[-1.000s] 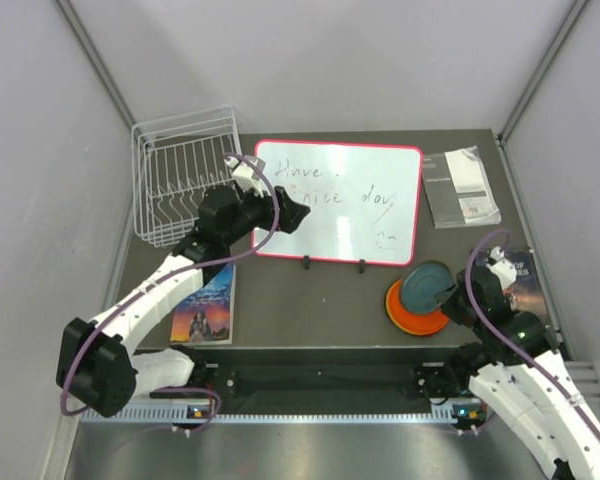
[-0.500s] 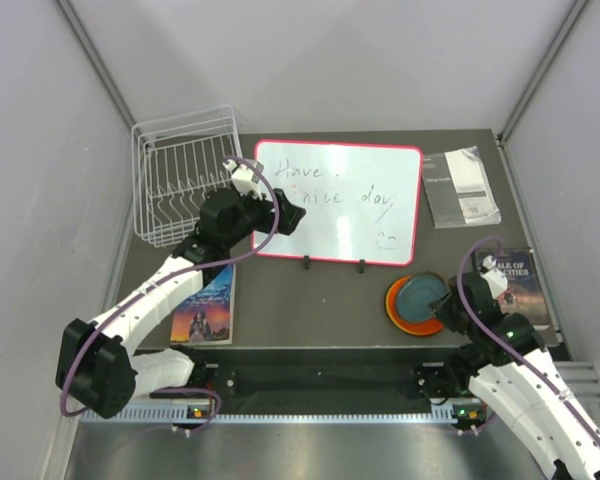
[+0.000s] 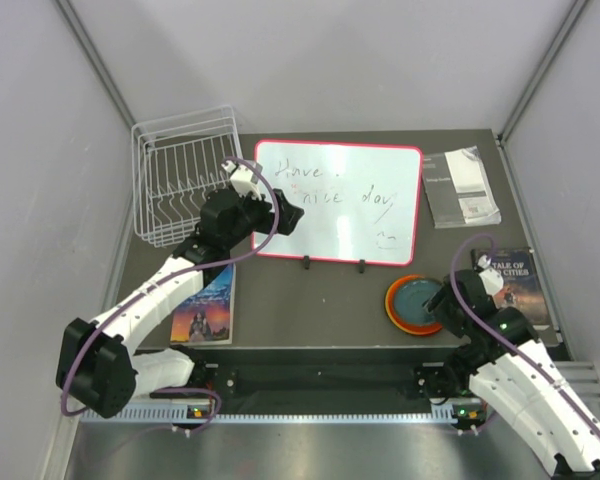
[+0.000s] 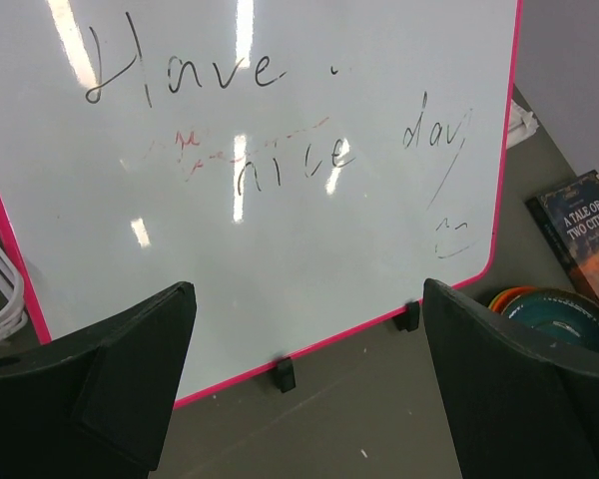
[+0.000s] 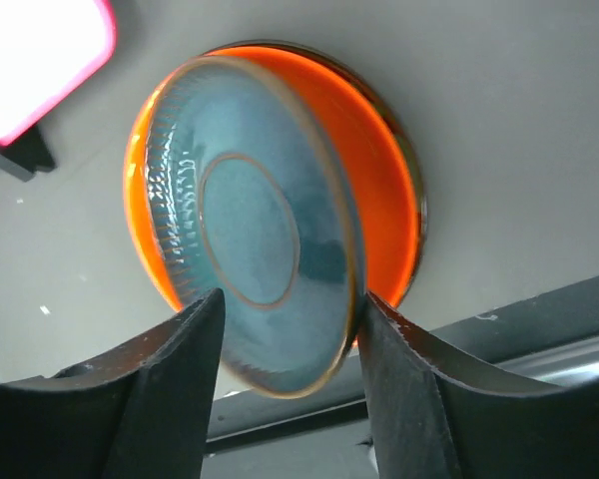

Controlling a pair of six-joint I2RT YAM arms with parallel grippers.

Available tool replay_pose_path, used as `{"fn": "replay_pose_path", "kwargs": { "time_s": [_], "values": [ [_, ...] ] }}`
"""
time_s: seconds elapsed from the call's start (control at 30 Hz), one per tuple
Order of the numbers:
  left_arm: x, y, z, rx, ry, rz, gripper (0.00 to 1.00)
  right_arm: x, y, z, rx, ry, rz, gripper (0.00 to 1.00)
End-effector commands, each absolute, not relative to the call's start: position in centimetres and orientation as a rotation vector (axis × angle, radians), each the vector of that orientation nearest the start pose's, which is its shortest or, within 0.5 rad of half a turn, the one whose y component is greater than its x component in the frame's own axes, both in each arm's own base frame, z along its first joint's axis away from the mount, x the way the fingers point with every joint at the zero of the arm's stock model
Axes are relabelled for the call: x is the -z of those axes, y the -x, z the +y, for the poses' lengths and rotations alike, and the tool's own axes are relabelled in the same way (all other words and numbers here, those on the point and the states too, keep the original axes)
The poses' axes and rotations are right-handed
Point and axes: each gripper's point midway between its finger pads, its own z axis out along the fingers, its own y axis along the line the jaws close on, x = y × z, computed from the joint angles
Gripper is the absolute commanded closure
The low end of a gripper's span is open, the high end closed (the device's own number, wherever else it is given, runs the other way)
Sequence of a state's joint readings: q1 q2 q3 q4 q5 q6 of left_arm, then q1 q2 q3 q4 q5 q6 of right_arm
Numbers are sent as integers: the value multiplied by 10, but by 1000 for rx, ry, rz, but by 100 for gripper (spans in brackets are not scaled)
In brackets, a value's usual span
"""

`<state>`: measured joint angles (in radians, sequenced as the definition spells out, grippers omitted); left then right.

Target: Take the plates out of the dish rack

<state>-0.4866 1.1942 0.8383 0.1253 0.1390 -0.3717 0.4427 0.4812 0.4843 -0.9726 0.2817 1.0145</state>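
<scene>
Between the parted fingers of the right claw (image 5: 290,297), the teal plate (image 5: 250,230) is laid on the orange plate (image 5: 387,205); release is judged in hand, withdrawal next. Ahead of the spread left claw (image 4: 306,287), "Have nice day" is read on the whiteboard (image 4: 280,210), "A TALE OF TWO CITIES" on a book (image 4: 579,235).

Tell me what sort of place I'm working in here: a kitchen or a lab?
Most likely a lab test booth, not a kitchen: plain grey panel walls box in a dark table, and the dish rack sits among props like a whiteboard and a paperback.
</scene>
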Motion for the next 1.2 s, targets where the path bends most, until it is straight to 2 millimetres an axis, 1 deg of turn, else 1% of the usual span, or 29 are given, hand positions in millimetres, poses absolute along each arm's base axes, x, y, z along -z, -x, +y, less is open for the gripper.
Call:
{"fn": "replay_pose_path", "kwargs": {
  "time_s": [0.0,0.03,0.1,0.27,0.37,0.47,0.5,0.53,0.57,0.6,0.63,0.67,0.7,0.73,0.77,0.8,0.83,0.87,0.9,0.93,1.0,1.03,1.07,1.13,1.17],
  "values": [
    [-234,-342,-220,718,-192,1849,1,-96,-153,44,-201,-818,2321,44],
    [-234,-342,-220,718,-192,1849,1,-97,-151,43,-189,-821,2330,41],
    [-232,-343,-220,718,-192,1853,1,-100,-151,41,-173,-826,2325,40],
    [-232,-343,-220,719,-196,1858,1,-102,-152,39,-141,-828,2341,39],
    [-232,-346,-217,706,-187,1858,1,-112,-158,39,-150,-819,2308,39],
    [-235,-349,-212,671,-170,1860,1,-139,-179,49,-238,-746,2218,38],
    [-234,-350,-210,658,-168,1866,1,-157,-195,55,-283,-672,2151,38],
    [-237,-352,-208,641,-160,1860,1,-167,-203,55,-284,-639,2118,37],
    [-240,-353,-206,628,-155,1855,1,-183,-213,54,-256,-562,2079,37],
    [-241,-353,-204,613,-156,1855,1,-203,-228,58,-278,-518,2008,36],
    [-244,-354,-201,598,-147,1845,1,-210,-238,60,-253,-471,1994,35],
    [-247,-356,-197,577,-132,1839,1,-225,-246,58,-211,-399,1962,35],
    [-249,-355,-196,570,-138,1834,1,-233,-253,60,-194,-360,1946,35],
    [-252,-359,-189,530,-112,1828,1,-243,-268,64,-187,-329,1915,35],
    [-254,-361,-183,493,-89,1824,1,-254,-275,65,-160,-277,1891,34],
    [-258,-364,-180,472,-81,1819,1,-260,-283,67,-148,-255,1876,34],
    [-257,-365,-177,453,-75,1823,1,-263,-294,70,-129,-235,1865,34],
    [-259,-368,-172,420,-57,1819,1,-274,-301,69,-100,-208,1837,34],
    [-263,-369,-170,405,-54,1813,1,-277,-306,69,-83,-199,1825,34],
    [-264,-370,-167,391,-48,1808,1,-283,-316,71,-73,-195,1799,34],
    [-266,-372,-161,351,-29,1798,1,-287,-325,72,-33,-154,1780,34],
    [-267,-373,-159,341,-23,1793,1,-284,-331,73,-15,-138,1782,34],
    [-268,-373,-157,330,-19,1788,1,-288,-335,73,-1,-130,1764,33],
    [-267,-374,-152,299,-15,1786,1,-283,-341,72,24,-128,1769,33],
    [-266,-375,-151,291,-13,1786,1,-285,-344,70,49,-122,1758,33]
  ]
}}
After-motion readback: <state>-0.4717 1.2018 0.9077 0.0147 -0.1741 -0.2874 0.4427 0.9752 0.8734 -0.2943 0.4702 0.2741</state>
